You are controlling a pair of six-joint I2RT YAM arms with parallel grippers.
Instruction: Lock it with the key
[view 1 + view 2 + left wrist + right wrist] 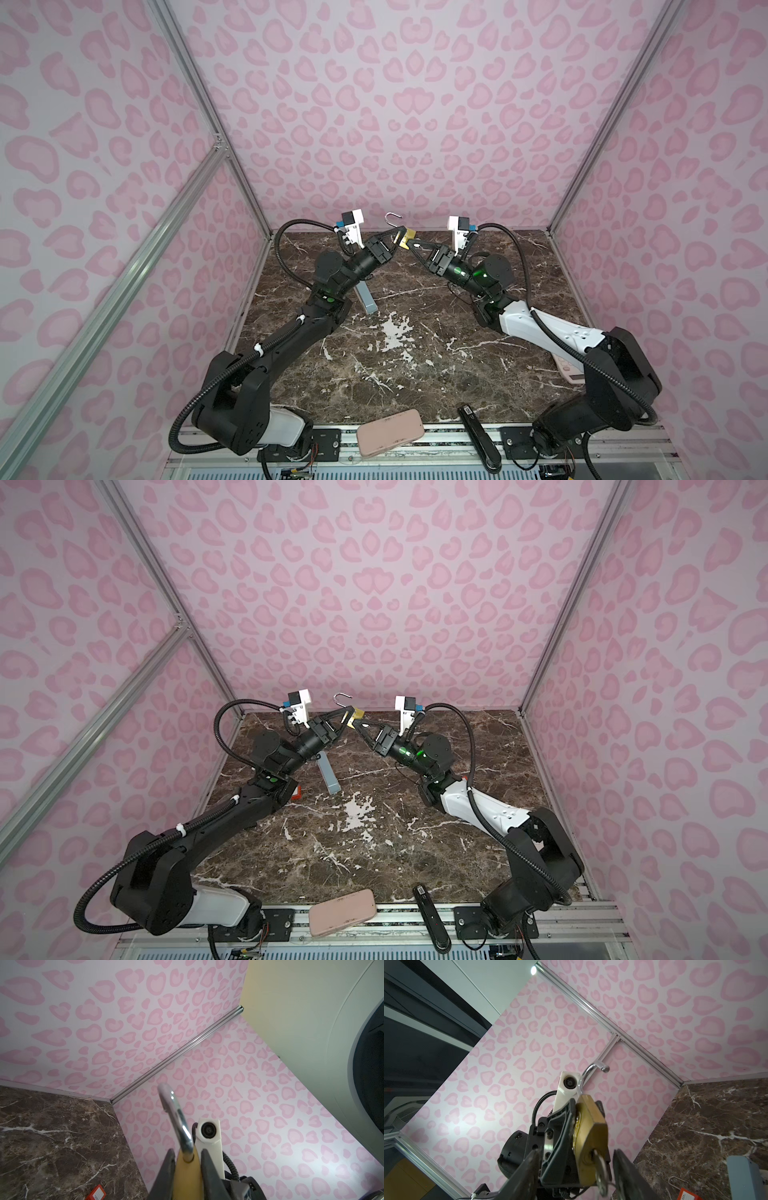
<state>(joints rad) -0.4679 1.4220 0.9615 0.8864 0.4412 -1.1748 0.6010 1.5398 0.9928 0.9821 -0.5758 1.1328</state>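
Observation:
A brass padlock (pixel 406 241) (pixel 356 720) hangs in the air near the back wall, its silver shackle (pixel 392 217) (pixel 176 1118) swung open. My left gripper (pixel 400 237) (pixel 188 1156) is shut on the padlock's body (pixel 188 1169), one finger on each flat side. A silver key (pixel 601 1169) sits in the keyhole at the bottom of the padlock (pixel 589 1124). My right gripper (pixel 416 246) (pixel 576 1153) faces it from the right. Its jaws stand apart on either side of the key without touching it.
A grey-blue box (pixel 368 301) lies on the marble table (pixel 415 374) under my left arm, with a red tag (pixel 296 793) beside it. A pink case (pixel 390 432) and a black stapler (pixel 480 436) lie at the front edge. A pink calculator (pixel 569 370) sits under my right arm.

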